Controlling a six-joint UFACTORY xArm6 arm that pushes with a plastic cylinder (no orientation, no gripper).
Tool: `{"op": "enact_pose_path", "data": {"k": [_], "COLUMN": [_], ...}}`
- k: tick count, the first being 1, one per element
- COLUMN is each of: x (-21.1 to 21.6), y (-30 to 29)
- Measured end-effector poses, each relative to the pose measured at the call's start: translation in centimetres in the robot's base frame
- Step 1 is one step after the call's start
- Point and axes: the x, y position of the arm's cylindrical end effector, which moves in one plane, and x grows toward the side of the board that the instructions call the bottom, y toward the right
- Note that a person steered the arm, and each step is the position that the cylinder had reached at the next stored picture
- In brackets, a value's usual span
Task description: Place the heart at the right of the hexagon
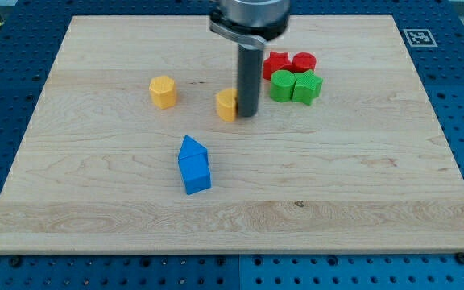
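A yellow hexagon block [163, 91] lies left of the board's centre. A second yellow block, the heart [226, 105], lies to its right and is partly hidden by my rod. My tip [247, 113] rests on the board against the heart's right side. The heart sits about two block widths to the right of the hexagon and slightly lower in the view.
A red star-like block [276, 63] and a red round block [304, 61] lie at upper right, with a green round block [282, 84] and a green star-like block [307, 87] just below them. Two blue blocks [193, 164] lie together below centre. The wooden board [377, 201] sits on a blue perforated table.
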Motion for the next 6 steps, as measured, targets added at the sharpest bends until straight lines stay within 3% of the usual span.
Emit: {"op": "enact_pose_path", "data": {"k": [5,6], "x": [-3.6,-3.3], "y": [-6.2,-2.9]}}
